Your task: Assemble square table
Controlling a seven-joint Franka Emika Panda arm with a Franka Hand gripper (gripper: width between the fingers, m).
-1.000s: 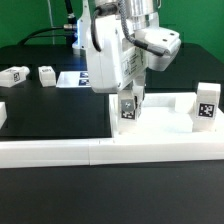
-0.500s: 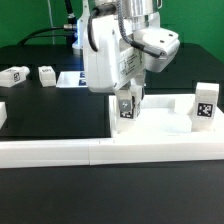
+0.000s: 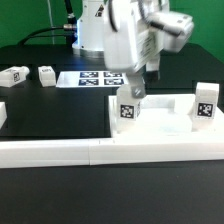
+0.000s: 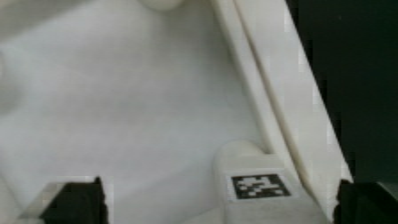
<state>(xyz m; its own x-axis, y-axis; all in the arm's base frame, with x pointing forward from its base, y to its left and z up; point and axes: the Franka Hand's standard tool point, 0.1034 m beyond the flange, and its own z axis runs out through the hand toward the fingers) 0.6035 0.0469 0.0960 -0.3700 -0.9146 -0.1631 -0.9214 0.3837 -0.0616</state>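
The square table's white slab [image 3: 165,125] lies flat at the exterior view's right, against the border bars. One short white tagged leg [image 3: 127,108] stands upright at its near-left corner, another [image 3: 205,102] at the right. My gripper [image 3: 136,92] hangs just above the first leg, open. In the wrist view the slab [image 4: 125,110] fills the frame, and the tagged leg [image 4: 254,182] stands between my spread dark fingertips [image 4: 71,202], touching neither; gripper [image 4: 217,205]. Two loose legs [image 3: 14,75] [image 3: 46,75] lie at the far left.
The marker board [image 3: 92,78] lies behind the slab, under the arm. Long white border bars [image 3: 60,152] run along the front, with a short end piece [image 3: 3,112] at the exterior view's left edge. Black tabletop shows between the loose legs and the bars.
My arm has swung up and toward the exterior view's right, uncovering the marker board. The gripper has come up off the leg, which stays upright on the slab.
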